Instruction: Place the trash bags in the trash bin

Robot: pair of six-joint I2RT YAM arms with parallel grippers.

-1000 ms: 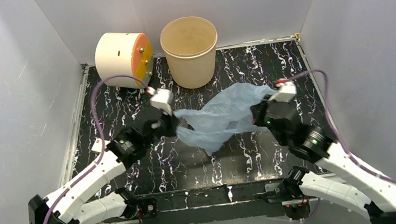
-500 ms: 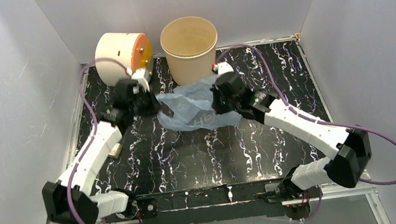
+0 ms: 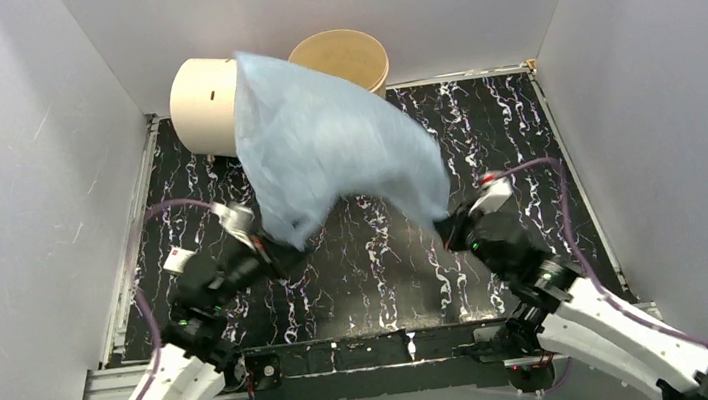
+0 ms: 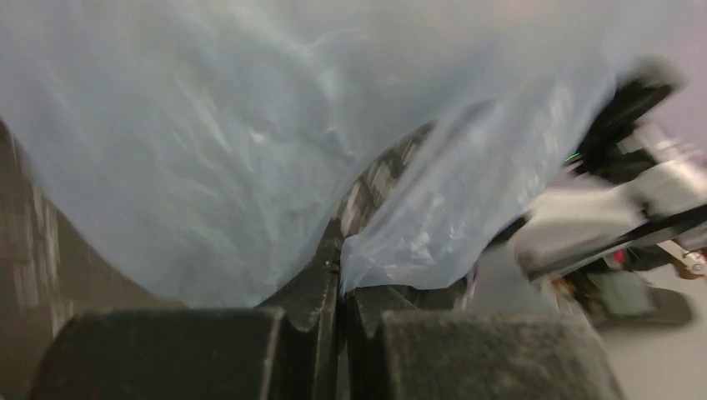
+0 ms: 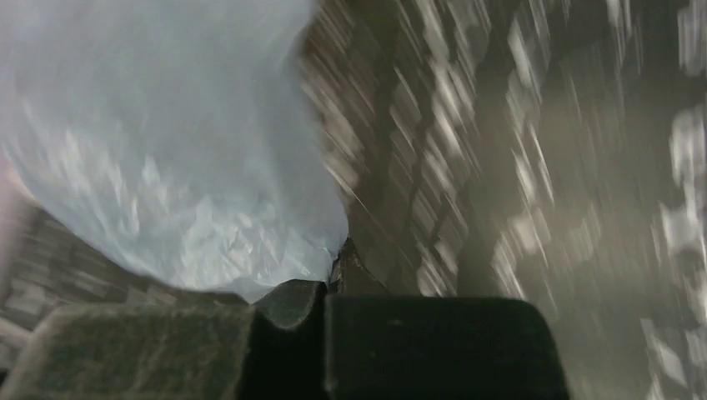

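Bag (image 3: pixel 323 143) billows above, clamped by left pincer (image 3: pixel 284 255) and right pincer (image 3: pixel 447 231).

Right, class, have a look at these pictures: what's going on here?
The left gripper and the right gripper are each shut on an edge of one pale blue trash bag. It billows up between them, above the table. It is not yet in the tan trash bin at the back, though it hides part of the rim from the top camera.
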